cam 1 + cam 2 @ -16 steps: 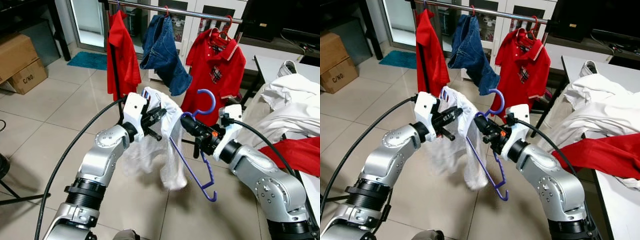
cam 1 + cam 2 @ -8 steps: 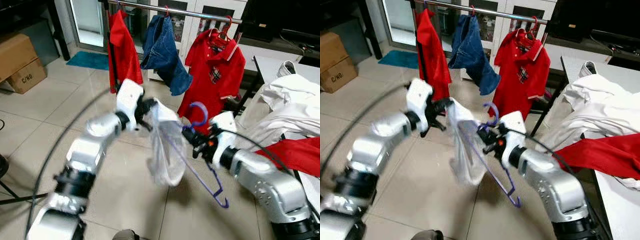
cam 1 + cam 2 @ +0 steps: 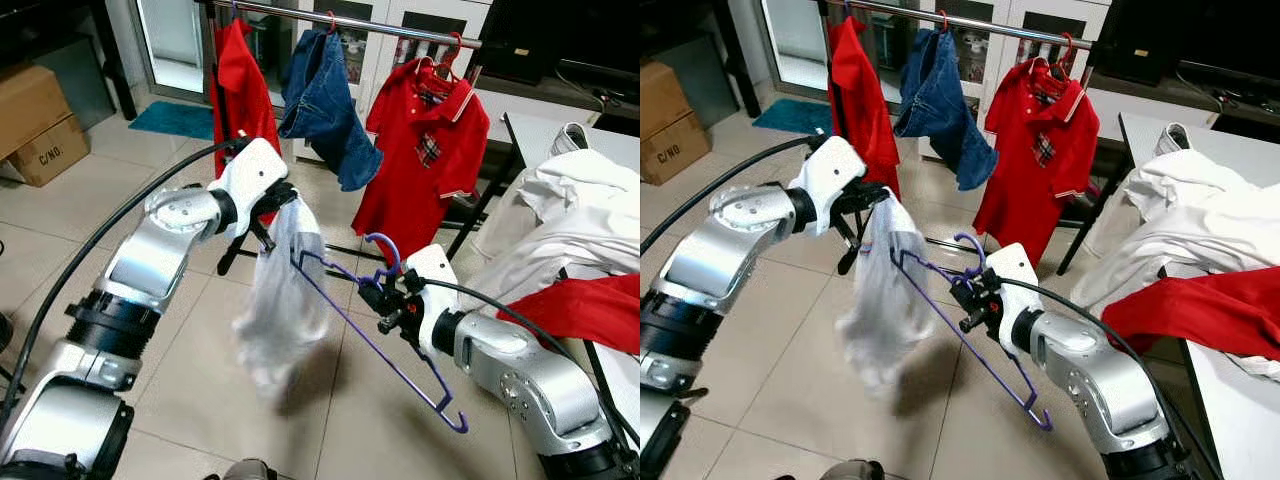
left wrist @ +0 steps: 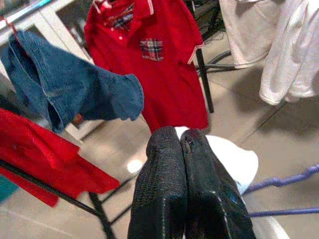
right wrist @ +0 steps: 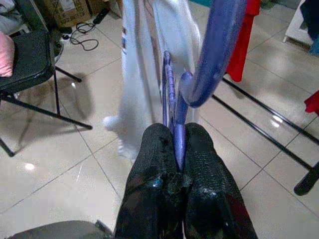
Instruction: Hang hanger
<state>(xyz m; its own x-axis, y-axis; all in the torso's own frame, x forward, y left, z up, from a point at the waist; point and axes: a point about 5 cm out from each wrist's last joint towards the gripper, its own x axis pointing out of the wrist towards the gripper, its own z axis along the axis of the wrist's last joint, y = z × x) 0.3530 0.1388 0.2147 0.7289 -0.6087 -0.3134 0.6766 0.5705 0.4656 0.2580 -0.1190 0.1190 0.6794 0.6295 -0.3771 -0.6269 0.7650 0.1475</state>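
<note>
Purple hanger (image 3: pixel 385 335): held in mid-air above the tiled floor (image 3: pixel 130 200), tilted, its hook uppermost beside the right end effector (image 3: pixel 385 305), its far arm running down to a small upturned tip near the floor; the right end effector's two black fingers (image 5: pixel 197 164) are pressed together on the hanger's neck just under the hook. White garment (image 3: pixel 280 300): hanging behind the end of the hanger's upper arm in a loose bundle, its lower part blurred, its top corner pinched by the left end effector (image 3: pixel 268 205), whose fingers (image 4: pixel 172 189) are closed on the cloth. Against the picture a second earlier, the left arm is raised higher and swung outward, the hanger lies lower and flatter, and the garment hangs longer. Clothes rail (image 3: pixel 400 28): silver bar behind, cut off at the frame top, carrying a red shirt (image 3: pixel 240 100), blue denim shorts (image 3: pixel 325 100) and a red polo shirt (image 3: pixel 425 150), each on its own hanger. Bench (image 3: pixel 535 130): at the robot's right, carrying a heap of white laundry (image 3: pixel 570 225) with a red cloth (image 3: pixel 585 310) over its front, cut off at the frame edge. Cardboard boxes (image 3: pixel 40 120): stacked at far left, partly cropped.
</note>
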